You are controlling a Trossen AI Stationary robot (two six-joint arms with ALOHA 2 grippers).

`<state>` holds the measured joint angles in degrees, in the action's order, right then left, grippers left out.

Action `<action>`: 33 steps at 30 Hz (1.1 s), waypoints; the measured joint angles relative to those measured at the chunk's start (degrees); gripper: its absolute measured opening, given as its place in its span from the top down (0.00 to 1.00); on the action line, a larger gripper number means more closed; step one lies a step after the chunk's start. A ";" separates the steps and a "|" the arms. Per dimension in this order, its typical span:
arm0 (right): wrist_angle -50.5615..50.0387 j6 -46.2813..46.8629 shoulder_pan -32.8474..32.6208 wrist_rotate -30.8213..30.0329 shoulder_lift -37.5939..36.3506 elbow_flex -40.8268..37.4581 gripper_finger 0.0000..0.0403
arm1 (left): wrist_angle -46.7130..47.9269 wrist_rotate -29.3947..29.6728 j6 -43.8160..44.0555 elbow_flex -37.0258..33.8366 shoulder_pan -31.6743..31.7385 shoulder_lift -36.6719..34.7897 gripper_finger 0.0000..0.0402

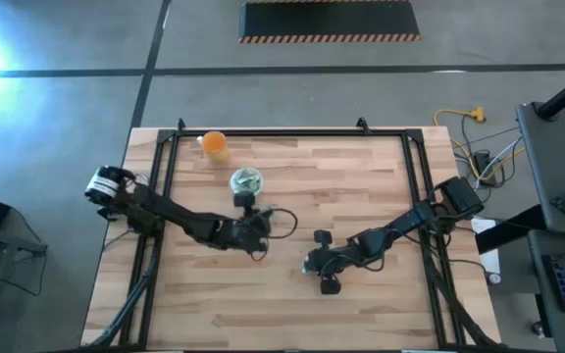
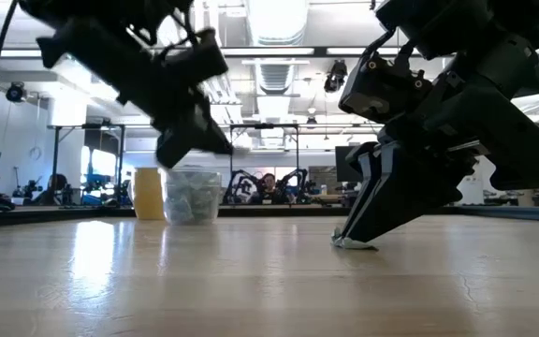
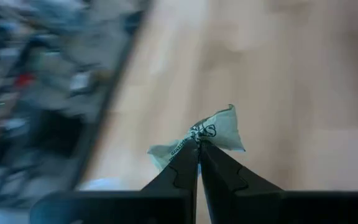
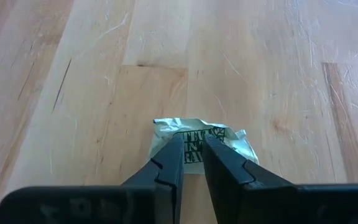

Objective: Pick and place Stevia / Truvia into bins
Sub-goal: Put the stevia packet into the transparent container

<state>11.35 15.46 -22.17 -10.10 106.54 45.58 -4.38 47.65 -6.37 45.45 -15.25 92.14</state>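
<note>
Setting: a pale wooden tabletop (image 1: 361,186) in a black frame, standing on a grey concrete floor. High view: the left arm reaches in from the left, and its left end effector (image 1: 261,224) sits near the middle of the tabletop, just in front of a clear cup (image 1: 246,180) filled with green-and-white sachets. An orange cup (image 1: 214,145) stands close by, nearer the far edge. The right arm enters from the right; its right end effector (image 1: 314,261) is low over the wood, right of centre.

Low view: a workshop with ceiling lights lies behind the tabletop. The clear cup (image 2: 193,195) stands touching or just beside the orange cup (image 2: 147,193). The left end effector hangs above the clear cup; the right end effector (image 2: 354,239) points steeply down onto a sachet (image 2: 354,243) lying on the wood.

Left wrist view: the fingers (image 3: 182,174) are closed tight on a crumpled sachet (image 3: 213,132), lifted clear of the wood.

Right wrist view: the fingers (image 4: 169,165) stand slightly apart over a crumpled sachet (image 4: 194,140) that rests on the tabletop.
</note>
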 joint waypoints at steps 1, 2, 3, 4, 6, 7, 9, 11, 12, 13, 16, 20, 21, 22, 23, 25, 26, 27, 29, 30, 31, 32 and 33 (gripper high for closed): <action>0.12 0.00 0.00 0.10 0.00 0.00 0.87 | 1.11 3.20 -0.04 -0.03 0.16 -1.35 1.00; 0.14 -0.02 0.00 0.07 0.00 -0.02 0.87 | 3.08 6.36 -0.02 -0.34 0.34 -2.75 1.00; 0.10 -0.02 0.00 0.05 0.00 -0.02 0.87 | 4.28 9.17 0.00 -0.52 0.61 -3.74 1.00; 0.09 0.00 0.00 0.10 0.00 -0.02 0.87 | 4.43 10.74 0.02 -0.69 0.90 -4.79 1.00; 0.31 -0.02 0.00 0.07 0.00 -0.09 0.87 | 6.89 12.19 0.09 -1.55 1.59 -7.24 1.00; 0.36 -0.02 0.00 0.06 0.00 -0.12 0.87 | 6.98 12.66 0.10 -1.78 2.11 -8.06 1.00; 0.79 -0.02 0.00 0.05 0.00 -0.22 0.87 | 6.45 12.74 0.11 -3.17 3.19 -9.97 1.00; 1.02 -0.02 0.00 0.03 0.02 -0.31 0.87 | 6.91 12.92 0.24 -4.54 4.53 -11.23 1.00; 1.11 -0.02 0.00 0.06 0.02 -0.32 0.87 | 6.64 12.84 0.73 -5.14 5.20 -11.64 1.00; 1.14 -0.02 0.00 0.10 0.02 -0.31 0.87 | 7.77 12.72 1.60 -5.97 5.81 -12.30 1.00; 1.32 -0.04 0.02 0.08 0.02 -0.39 0.87 | 7.30 10.63 3.10 -7.76 8.04 -12.95 1.00; 1.33 -0.04 0.02 -0.15 0.04 -0.39 0.87 | 7.74 6.75 5.15 -9.67 10.59 -13.31 1.00; 1.33 -0.04 0.02 -0.14 0.04 -0.39 0.87 | 7.83 6.66 5.61 -9.90 10.93 -13.36 1.00; 1.29 -0.04 0.02 -0.18 0.04 -0.39 0.87 | 8.17 6.41 5.68 -10.02 11.19 -13.44 0.99; 1.32 -0.04 0.02 -0.22 0.04 -0.40 0.87 | 8.06 5.69 5.66 -10.03 11.24 -13.44 0.98; 1.40 -0.04 0.02 -0.21 0.04 -0.44 0.87 | 7.92 4.28 5.62 -10.08 11.16 -13.43 0.93; 1.42 -0.04 0.02 -0.25 0.04 -0.48 0.87 | 7.93 3.79 5.62 -10.10 11.15 -13.44 0.90; 1.45 -0.04 0.02 -0.23 0.04 -0.48 0.87 | 7.91 3.58 5.62 -10.10 11.15 -13.44 0.86; 1.44 -0.04 0.02 -0.25 0.04 -0.49 0.87 | 7.99 3.53 5.62 -10.10 11.17 -13.58 0.79; 1.45 -0.04 0.02 -0.25 0.04 -0.50 0.87 | 7.97 3.57 5.62 -10.01 11.17 -13.64 0.76; 1.45 -0.04 0.02 -0.25 0.04 -0.50 0.87 | 7.84 3.55 5.62 -9.88 11.17 -13.67 0.72; 1.45 -0.05 0.02 -0.26 0.04 -0.48 0.87 | 7.91 3.45 5.62 -9.84 11.17 -13.95 0.69; 1.47 -0.25 0.04 -0.27 0.04 -0.48 0.87 | 8.06 3.40 5.65 -9.84 11.15 -14.40 0.66</action>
<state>12.82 15.22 -22.13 -10.37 106.59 45.10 3.68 51.05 -0.72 35.62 -4.09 77.74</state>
